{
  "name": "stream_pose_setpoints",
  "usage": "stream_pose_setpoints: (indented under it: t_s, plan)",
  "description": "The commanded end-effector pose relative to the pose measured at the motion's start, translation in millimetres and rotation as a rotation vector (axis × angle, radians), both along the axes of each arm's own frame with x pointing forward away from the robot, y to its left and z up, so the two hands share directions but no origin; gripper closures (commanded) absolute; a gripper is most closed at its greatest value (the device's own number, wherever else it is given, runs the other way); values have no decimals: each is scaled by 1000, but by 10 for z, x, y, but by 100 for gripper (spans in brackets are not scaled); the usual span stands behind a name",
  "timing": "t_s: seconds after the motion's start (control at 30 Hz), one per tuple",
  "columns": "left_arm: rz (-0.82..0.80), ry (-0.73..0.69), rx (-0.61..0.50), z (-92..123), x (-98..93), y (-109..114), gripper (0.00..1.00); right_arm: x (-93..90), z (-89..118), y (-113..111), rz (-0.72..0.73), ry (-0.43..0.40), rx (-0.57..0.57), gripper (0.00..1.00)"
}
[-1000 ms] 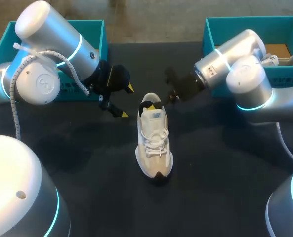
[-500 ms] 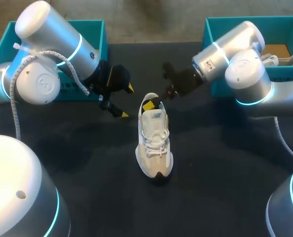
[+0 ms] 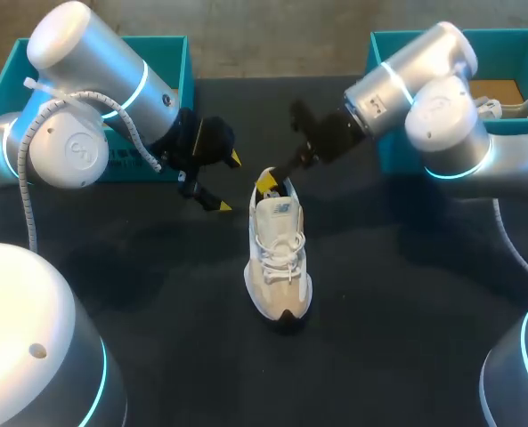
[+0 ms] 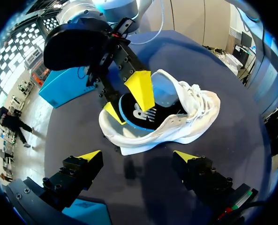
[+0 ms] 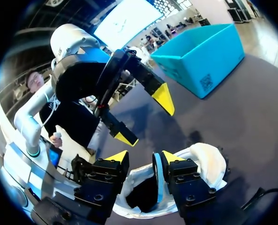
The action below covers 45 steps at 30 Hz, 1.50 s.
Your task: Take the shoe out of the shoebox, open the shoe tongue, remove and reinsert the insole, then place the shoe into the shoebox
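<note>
1. Jaws first, head view. The left jaws, on the left arm (image 3: 77, 133), are spread wide and hold nothing, just beside the heel end of the shoe (image 3: 277, 258). The right jaws, on the right arm (image 3: 424, 98), dip to the shoe's heel opening, one yellow fingertip (image 3: 265, 184) showing there. The white shoe stands on its sole on the dark tabletop (image 3: 397, 311), outside both boxes, toe pointing at the camera. The left shoebox (image 3: 170, 53), teal, sits behind the left arm. The right shoebox (image 3: 397, 44), also teal, holds a second shoe (image 3: 504, 107).
2. Left wrist view. My left jaws gape with nothing between them; the shoe lies ahead, apart from them. One right fingertip is inside the opening above the black insole (image 4: 141, 115); the other sits inside the rim at the heel.
3. Right wrist view. The right jaws are parted narrowly, straddling the insole in the shoe's opening. The insole lies against one finger, and I see a gap to the other, so nothing is clamped. The left jaws hang ahead, wide.
</note>
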State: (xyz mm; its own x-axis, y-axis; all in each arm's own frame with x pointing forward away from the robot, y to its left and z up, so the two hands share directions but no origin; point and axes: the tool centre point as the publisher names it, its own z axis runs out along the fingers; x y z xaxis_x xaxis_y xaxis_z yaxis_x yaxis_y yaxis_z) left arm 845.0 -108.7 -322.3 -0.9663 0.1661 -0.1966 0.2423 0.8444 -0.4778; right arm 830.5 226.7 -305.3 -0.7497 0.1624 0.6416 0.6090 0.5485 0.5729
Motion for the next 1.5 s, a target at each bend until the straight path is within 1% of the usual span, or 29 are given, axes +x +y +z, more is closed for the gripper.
stream_pose_setpoints:
  t_s: [0.03,0.3,0.37,0.5,0.6,0.7,0.77,0.97,1.0,1.03,1.1,1.5]
  plan:
    - [0,0,3,1,1,-1,0,-5,102,-9,-8,-26,-4,55]
    - [0,0,3,1,1,-1,0,99,286,-37,-27,-90,7,54]
    - [0,0,3,1,1,-1,0,115,335,-36,-55,-107,33,55]
    - [0,0,3,1,1,-1,0,133,419,-32,-102,-139,86,60]
    - [0,0,3,1,1,-1,0,146,447,-11,-104,-139,91,63]
    - [0,0,3,1,1,-1,0,166,446,-11,-109,-134,90,74]
    - [0,0,3,1,1,-1,0,175,419,-54,-116,-122,68,99]
    - [0,0,3,1,1,-1,0,128,452,-151,-209,-103,-13,100]
    - [0,0,3,1,1,-1,0,114,457,-174,-238,-99,-41,100]
    - [0,0,3,1,1,-1,0,99,459,-199,-270,-82,-98,100]
    - [0,0,3,1,1,-1,0,60,481,-261,-380,-64,-178,100]
    - [0,0,3,1,1,-1,0,60,481,-261,-380,-64,-178,100]
